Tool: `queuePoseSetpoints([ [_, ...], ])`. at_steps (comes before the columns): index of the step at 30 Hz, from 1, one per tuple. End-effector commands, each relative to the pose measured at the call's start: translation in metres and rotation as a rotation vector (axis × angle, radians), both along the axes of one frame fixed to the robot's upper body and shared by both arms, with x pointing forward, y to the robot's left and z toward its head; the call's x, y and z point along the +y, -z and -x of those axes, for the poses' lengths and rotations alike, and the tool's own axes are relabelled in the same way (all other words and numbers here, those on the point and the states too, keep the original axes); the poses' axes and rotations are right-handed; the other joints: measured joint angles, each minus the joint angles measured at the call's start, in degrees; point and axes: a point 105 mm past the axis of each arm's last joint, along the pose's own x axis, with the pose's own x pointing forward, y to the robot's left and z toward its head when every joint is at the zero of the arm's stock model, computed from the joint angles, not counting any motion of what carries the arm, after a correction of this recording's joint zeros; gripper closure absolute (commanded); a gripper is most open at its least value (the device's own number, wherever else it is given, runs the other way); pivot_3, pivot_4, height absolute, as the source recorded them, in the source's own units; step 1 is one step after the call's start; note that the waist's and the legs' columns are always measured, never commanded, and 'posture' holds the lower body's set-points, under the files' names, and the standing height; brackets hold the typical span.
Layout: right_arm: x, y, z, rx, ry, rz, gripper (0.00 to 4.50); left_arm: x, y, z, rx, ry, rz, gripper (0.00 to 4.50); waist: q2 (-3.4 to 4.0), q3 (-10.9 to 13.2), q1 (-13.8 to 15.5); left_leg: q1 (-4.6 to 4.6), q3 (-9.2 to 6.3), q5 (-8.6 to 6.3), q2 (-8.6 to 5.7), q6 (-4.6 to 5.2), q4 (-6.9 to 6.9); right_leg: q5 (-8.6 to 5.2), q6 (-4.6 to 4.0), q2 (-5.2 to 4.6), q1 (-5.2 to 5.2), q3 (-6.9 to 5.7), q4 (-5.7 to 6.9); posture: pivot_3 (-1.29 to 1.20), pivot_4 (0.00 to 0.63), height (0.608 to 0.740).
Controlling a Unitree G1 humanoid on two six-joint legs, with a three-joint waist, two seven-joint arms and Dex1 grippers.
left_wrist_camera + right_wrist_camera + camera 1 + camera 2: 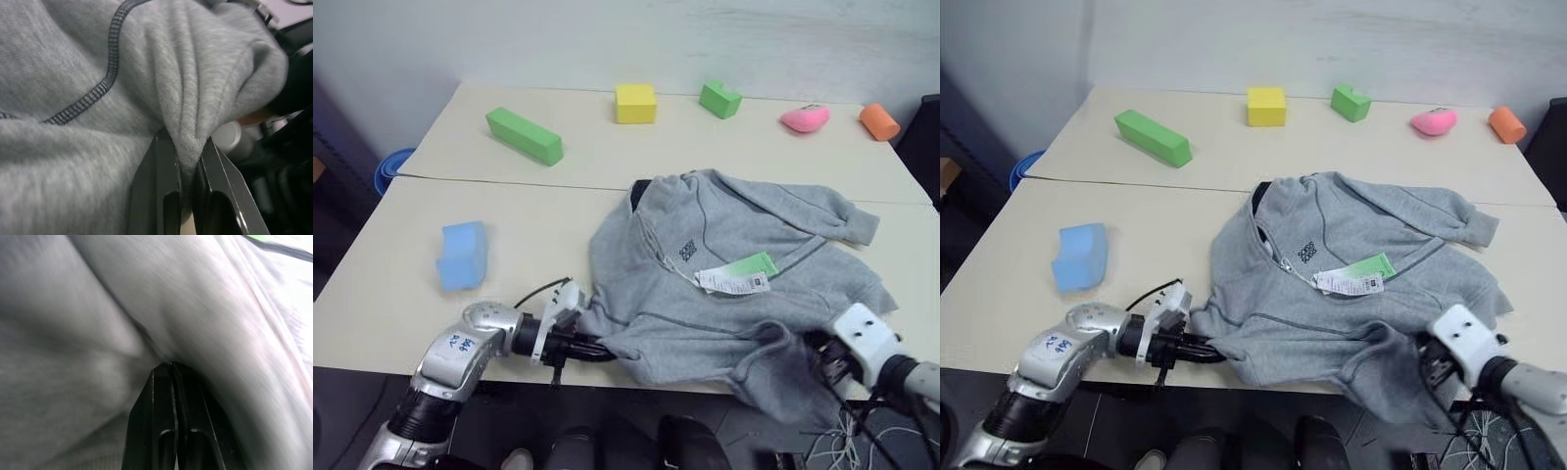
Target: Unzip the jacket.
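The left arm reaches in low from the near left edge of the table (401,294), its forearm lying almost level and the left gripper (597,350) pointing across toward the right, its two black fingers pinched tight on a fold at the lower left hem of the jacket (705,284). The right arm comes in from the near right corner, and the right gripper (813,360) is buried in a bunched lump of grey cloth that droops over the table's front edge; its fingers are pressed together on that cloth. The jacket lies crumpled on the near table, right of the middle, with a white and green tag (736,274) lying on its chest beside a small black logo (686,251). The left wrist view adds the pleated fabric wedged between the fingers (161,186) and a dark stitched seam curving across the cloth. The right wrist view shows its fingers (159,416) closed together against blurred grey fabric. The head views alone show foam blocks: a blue block (463,255) at the left, and a long green block (524,135) and a yellow block (635,103) on the far table.
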Motion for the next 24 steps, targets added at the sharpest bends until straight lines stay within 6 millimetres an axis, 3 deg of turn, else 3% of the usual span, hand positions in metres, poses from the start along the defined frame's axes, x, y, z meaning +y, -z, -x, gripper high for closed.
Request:
queuePoseSetpoints([
  [1, -0.038, -0.015, -0.008, -0.049, 0.047, 0.109, 4.45, -0.009, -0.012, 0.014, 0.029, 0.032, 0.047, 4.50, 0.04, 0.0, 0.0, 0.00, 0.00, 0.00, 0.00, 0.00, 0.00, 0.00, 0.00, 0.00, 0.00, 0.00, 0.00, 0.00, 0.150, 0.740],
  [4, -0.063, -0.023, -0.017, -0.083, 0.047, 0.181, 4.45, -0.019, -0.020, 0.028, 0.077, 0.085, 0.105, 4.50, 0.07, 0.0, -0.2, 0.01, 0.06, 0.01, 0.01, -0.02, 0.00, 0.00, 0.00, 0.01, 0.00, 0.03, -0.02, 0.00, 0.150, 0.740],
  [8, -0.080, -0.034, -0.025, -0.117, 0.058, 0.203, 4.45, -0.030, -0.029, 0.042, 0.112, 0.173, 0.173, 4.50, 0.19, 0.0, -0.3, 0.02, 0.08, 0.03, 0.03, -0.06, -0.01, -0.01, -0.02, 0.03, -0.01, 0.03, -0.01, 0.00, 0.150, 0.740],
  [12, -0.060, -0.047, -0.018, -0.158, 0.013, -0.025, 4.45, -0.032, -0.026, 0.033, -0.044, 0.147, 0.176, 4.50, 0.45, 0.0, -0.1, 0.02, 0.08, 0.07, 0.09, -0.15, -0.01, -0.03, -0.05, 0.10, -0.01, 0.01, -0.03, 0.00, 0.150, 0.740],
  [13, -0.055, -0.049, -0.013, -0.156, 0.022, -0.094, 4.27, -0.029, -0.024, 0.027, -0.074, 0.112, 0.167, 4.50, 0.46, 0.0, -0.1, 0.02, 0.08, 0.07, 0.10, -0.16, -0.02, -0.03, -0.05, 0.11, -0.01, 0.01, -0.04, 0.00, 0.150, 0.740],
  [17, -0.036, -0.052, 0.008, -0.160, -0.027, -0.168, 3.23, -0.005, -0.017, 0.024, -0.164, 0.167, 0.106, 3.31, 0.49, 0.0, 0.1, 0.00, 0.01, 0.06, 0.12, -0.21, -0.02, -0.03, -0.06, 0.13, 0.00, -0.02, -0.30, 0.00, 0.150, 0.740],
  [19, -0.029, -0.052, 0.017, -0.174, -0.032, -0.210, 2.46, 0.012, -0.021, 0.021, -0.169, 0.185, 0.078, 2.61, 0.49, 0.0, 0.0, 0.02, 0.01, 0.02, 0.16, -0.27, -0.03, -0.05, -0.10, 0.14, -0.01, -0.02, -0.31, 0.00, 0.150, 0.740],
  [24, -0.010, -0.057, 0.028, -0.227, -0.080, -0.312, 0.73, 0.046, -0.053, 0.006, -0.105, 0.163, 0.100, 1.02, 0.53, 0.0, -0.1, 0.03, 0.03, 0.01, 0.19, -0.27, -0.05, -0.07, -0.13, 0.10, -0.02, -0.01, -0.28, 0.00, 0.150, 0.740],
])
